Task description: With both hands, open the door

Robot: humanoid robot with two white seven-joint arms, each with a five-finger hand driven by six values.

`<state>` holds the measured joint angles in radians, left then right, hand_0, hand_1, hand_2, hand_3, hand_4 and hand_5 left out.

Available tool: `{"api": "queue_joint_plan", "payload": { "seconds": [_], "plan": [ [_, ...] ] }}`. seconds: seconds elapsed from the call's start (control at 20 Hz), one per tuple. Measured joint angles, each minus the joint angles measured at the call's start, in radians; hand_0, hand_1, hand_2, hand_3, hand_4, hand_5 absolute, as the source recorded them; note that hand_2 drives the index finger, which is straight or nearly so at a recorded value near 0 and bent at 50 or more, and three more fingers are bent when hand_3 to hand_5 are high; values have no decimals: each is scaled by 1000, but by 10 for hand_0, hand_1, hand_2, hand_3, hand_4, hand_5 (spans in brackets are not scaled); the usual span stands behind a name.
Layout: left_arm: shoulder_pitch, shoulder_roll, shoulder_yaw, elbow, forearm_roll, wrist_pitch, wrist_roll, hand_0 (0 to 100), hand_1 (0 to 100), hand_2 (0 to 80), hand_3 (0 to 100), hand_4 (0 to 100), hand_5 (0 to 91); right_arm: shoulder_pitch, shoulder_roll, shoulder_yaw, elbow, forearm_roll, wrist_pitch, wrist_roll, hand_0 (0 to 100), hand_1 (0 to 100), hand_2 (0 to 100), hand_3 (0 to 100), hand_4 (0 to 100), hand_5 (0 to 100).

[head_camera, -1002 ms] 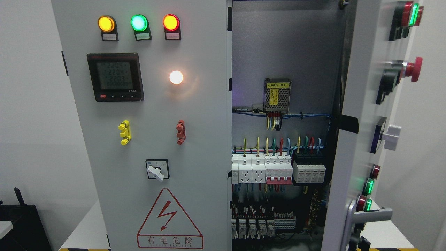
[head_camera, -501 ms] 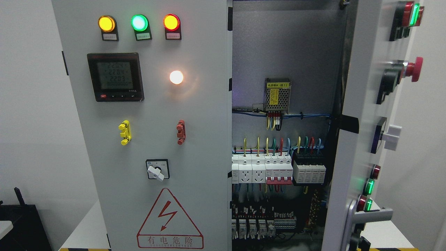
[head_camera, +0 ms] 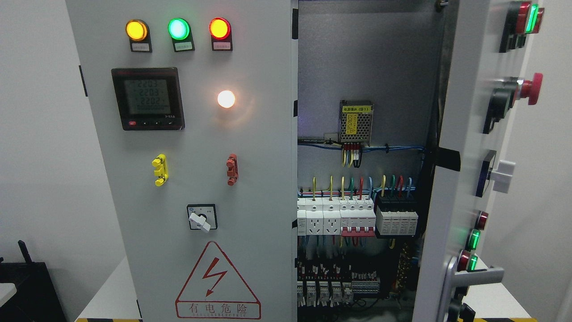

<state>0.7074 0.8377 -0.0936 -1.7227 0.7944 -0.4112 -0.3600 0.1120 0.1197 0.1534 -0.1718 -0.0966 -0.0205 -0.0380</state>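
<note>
Fingers of both robot hands lie outside the head view, so their state cannot be told. Right grey metal cabinet door point(head_camera: 464, 147) stands swung wide open, its silver lever handle point(head_camera: 474, 276) near the bottom, exposing coloured wiring and white breakers point(head_camera: 357, 219). Left grey door point(head_camera: 196, 179) with 4 lit lamps sits closed.

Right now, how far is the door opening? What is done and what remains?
Done: the right door is swung wide open, seen nearly edge-on, and the wiring and breakers inside show. Its lever handle is free. In hand: nothing; no robot hand shows in the head view. Left: the left door, with its meter and lit lamps, looks closed, if it must open too.
</note>
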Motion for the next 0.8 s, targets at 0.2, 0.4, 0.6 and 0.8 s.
{"api": "queue_joint_plan", "payload": {
  "seconds": [0.2,0.4,0.6,0.8],
  "plan": [
    [-57,90,19,-40,101,-2,-56,0,0,0,0,31,0,0,0,0,0,0,0,0,107,0,0,0,0,0],
    [-129,179,42,-67,211,26,-93,0,0,0,0,31,0,0,0,0,0,0,0,0,107,0,0,0,0,0],
    [-215,256,59,-89,320,136,-132,0,0,0,0,31,0,0,0,0,0,0,0,0,107,0,0,0,0,0],
    [-312,327,80,-114,420,227,-158,0,0,0,0,31,0,0,0,0,0,0,0,0,107,0,0,0,0,0]
  ]
}}
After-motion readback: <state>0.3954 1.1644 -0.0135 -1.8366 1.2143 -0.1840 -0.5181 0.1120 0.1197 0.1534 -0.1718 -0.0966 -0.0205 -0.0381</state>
